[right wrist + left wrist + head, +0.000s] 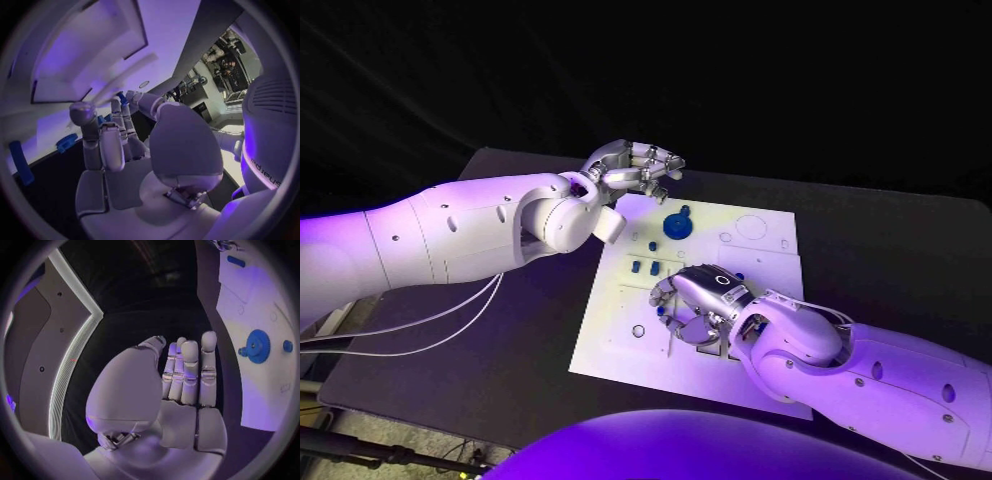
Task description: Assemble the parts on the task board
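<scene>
The white task board [625, 335] lies in the middle of the black table. A blue gear [678, 224] sits near its far edge, and I also see the gear [257, 346] from the left wrist with a small blue peg [287, 345] beside it. Small blue parts [646, 266] stand in the board's middle. My left hand [635, 166] hovers over the far left corner; its fingers [189, 371] are stretched out and hold nothing. My right hand [701, 300] hovers over the board just right of the small parts. Blue bits [122, 98] show at its fingertips, but whether they are held is unclear.
Bare black table [473, 350] surrounds the board on all sides. Round holes and recesses [751, 228] mark the board's far right area. More blue pieces [64, 143] appear past the right hand's fingers.
</scene>
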You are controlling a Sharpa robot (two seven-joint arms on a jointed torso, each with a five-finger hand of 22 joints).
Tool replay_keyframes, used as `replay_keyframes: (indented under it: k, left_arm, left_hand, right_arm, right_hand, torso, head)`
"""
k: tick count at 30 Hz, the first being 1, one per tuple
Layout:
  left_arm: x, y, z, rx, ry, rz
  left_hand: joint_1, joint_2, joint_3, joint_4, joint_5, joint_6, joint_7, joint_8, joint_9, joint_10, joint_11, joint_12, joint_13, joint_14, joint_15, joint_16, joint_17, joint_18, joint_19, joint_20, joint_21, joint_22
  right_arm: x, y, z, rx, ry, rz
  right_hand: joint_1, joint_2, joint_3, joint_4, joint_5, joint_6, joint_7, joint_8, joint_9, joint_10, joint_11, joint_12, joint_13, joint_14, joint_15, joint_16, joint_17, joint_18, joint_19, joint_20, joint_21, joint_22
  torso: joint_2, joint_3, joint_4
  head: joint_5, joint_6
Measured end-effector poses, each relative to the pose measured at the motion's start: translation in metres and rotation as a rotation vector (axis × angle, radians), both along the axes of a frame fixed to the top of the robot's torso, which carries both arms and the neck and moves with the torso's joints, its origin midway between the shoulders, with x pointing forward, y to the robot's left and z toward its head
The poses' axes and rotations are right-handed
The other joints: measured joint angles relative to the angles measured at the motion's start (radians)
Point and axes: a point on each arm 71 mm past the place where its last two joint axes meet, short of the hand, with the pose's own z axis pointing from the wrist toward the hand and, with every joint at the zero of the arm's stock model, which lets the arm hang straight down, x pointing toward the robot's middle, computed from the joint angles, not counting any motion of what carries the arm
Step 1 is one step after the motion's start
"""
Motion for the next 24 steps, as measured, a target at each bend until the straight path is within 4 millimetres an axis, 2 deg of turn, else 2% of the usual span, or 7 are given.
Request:
replay_keyframes:
  k: [1, 3, 11, 14, 19, 22, 24]
  left_arm:
    - [0.0, 0.0, 0.0, 0.0, 0.0, -0.001]
    - [0.0, 0.0, 0.0, 0.0, 0.001, -0.002]
    - [0.0, 0.0, 0.0, 0.002, 0.004, -0.007]
    - [0.0, 0.001, 0.0, 0.003, 0.005, -0.007]
    - [0.0, 0.003, -0.001, 0.005, 0.007, -0.009]
    - [-0.001, 0.003, -0.001, 0.006, 0.007, -0.01]
    - [-0.001, 0.003, -0.001, 0.006, 0.007, -0.011]
  left_hand:
    - [0.0, 0.0, 0.0, 0.0, 0.0, 0.0, 0.0, 0.0, 0.0, 0.0, 0.0, 0.0, 0.0, 0.0, 0.0, 0.0, 0.0, 0.0, 0.0, 0.0, 0.0, 0.0]
    - [0.0, 0.0, 0.0, 0.0, 0.0, -0.004, 0.004, 0.0, 0.001, 0.0, 0.0, 0.0, 0.0, 0.0, 0.0, 0.0, 0.0, 0.0, 0.0, 0.0, 0.0, 0.0]
    - [0.0, 0.0, 0.0, 0.0, 0.0, -0.004, 0.004, 0.0, 0.001, 0.0, 0.0, 0.0, 0.0, 0.0, 0.0, 0.0, 0.0, 0.0, 0.0, 0.0, 0.0, 0.0]
    - [0.0, 0.0, 0.0, 0.0, 0.0, -0.004, 0.004, 0.0, 0.001, 0.0, 0.0, 0.0, 0.0, 0.0, 0.0, 0.0, 0.0, 0.0, 0.0, 0.0, 0.0, 0.0]
    - [0.0, 0.0, 0.0, 0.0, 0.0, -0.004, 0.004, 0.0, 0.001, 0.0, 0.0, 0.0, 0.0, 0.0, 0.0, 0.0, 0.0, 0.0, 0.0, 0.0, 0.0, 0.0]
    - [0.0, 0.0, 0.0, 0.0, 0.0, -0.004, 0.004, 0.0, 0.001, 0.0, 0.0, 0.0, 0.0, 0.0, 0.0, 0.0, 0.0, 0.0, 0.0, 0.0, 0.0, 0.0]
    - [0.0, 0.0, 0.0, 0.0, 0.0, -0.004, 0.004, 0.0, 0.001, 0.0, 0.0, 0.0, 0.0, 0.0, 0.0, 0.0, 0.0, 0.0, 0.0, 0.0, 0.0, 0.0]
  right_arm:
    - [0.0, -0.001, 0.0, 0.0, -0.001, -0.001]
    - [0.0, -0.003, 0.0, 0.002, -0.004, -0.005]
    - [0.0, -0.024, 0.011, 0.013, -0.025, -0.034]
    - [0.006, -0.038, 0.026, 0.018, -0.05, -0.057]
    - [0.024, -0.074, 0.055, 0.002, -0.091, -0.132]
    - [0.034, -0.092, 0.064, -0.023, -0.095, -0.176]
    - [0.04, -0.103, 0.066, -0.044, -0.089, -0.2]
  right_hand:
    - [0.0, 0.0, -0.007, -0.001, 0.0, -0.009, 0.002, -0.005, -0.002, -0.013, 0.002, 0.0, -0.003, -0.001, 0.006, -0.006, -0.007, 0.001, -0.007, 0.0, -0.01, -0.007]
    - [0.003, -0.003, -0.017, -0.003, 0.0, -0.02, 0.005, -0.014, -0.007, -0.038, 0.005, 0.0, -0.008, 0.0, 0.007, -0.014, -0.024, 0.008, -0.023, 0.005, -0.032, -0.022]
    - [0.005, -0.005, -0.025, -0.002, 0.004, -0.02, 0.003, -0.015, -0.009, -0.048, 0.008, 0.017, -0.011, 0.0, 0.007, -0.02, -0.032, 0.007, -0.032, 0.007, -0.045, -0.027]
    - [0.011, 0.0, -0.026, -0.001, 0.004, -0.012, 0.005, -0.015, -0.009, -0.044, 0.005, 0.025, -0.011, 0.0, 0.007, -0.015, -0.026, 0.007, -0.031, 0.007, -0.033, -0.017]
    - [0.011, 0.0, -0.035, 0.0, 0.004, -0.008, 0.002, -0.015, -0.009, -0.044, 0.005, 0.032, -0.01, 0.0, 0.007, -0.011, -0.025, 0.007, -0.024, 0.007, -0.029, -0.012]
    - [0.01, 0.0, -0.054, 0.007, -0.021, -0.008, 0.002, -0.015, -0.012, -0.044, 0.005, 0.039, -0.011, 0.0, 0.007, -0.011, -0.031, 0.007, -0.024, 0.007, -0.029, -0.013]
    - [0.004, -0.007, -0.077, 0.012, -0.038, -0.022, 0.007, -0.028, -0.018, -0.052, 0.008, 0.042, -0.014, -0.002, 0.009, -0.011, -0.038, 0.007, -0.024, 0.007, -0.035, -0.016]
  torso:
    - [0.0, 0.0001, -0.0001]
    - [0.0, 0.0002, -0.0001]
    - [0.0, 0.001, -0.0001]
    - [0.0, 0.001, -0.0007]
    - [-0.001, 0.0003, -0.0015]
    - [-0.001, -0.0002, -0.0015]
    - [-0.001, -0.0004, -0.0016]
  head:
    - [0.0, 0.001]
    - [-0.002, 0.003]
    - [-0.008, 0.009]
    - [-0.012, 0.013]
    - [-0.026, 0.021]
    - [-0.031, 0.024]
    - [-0.033, 0.026]
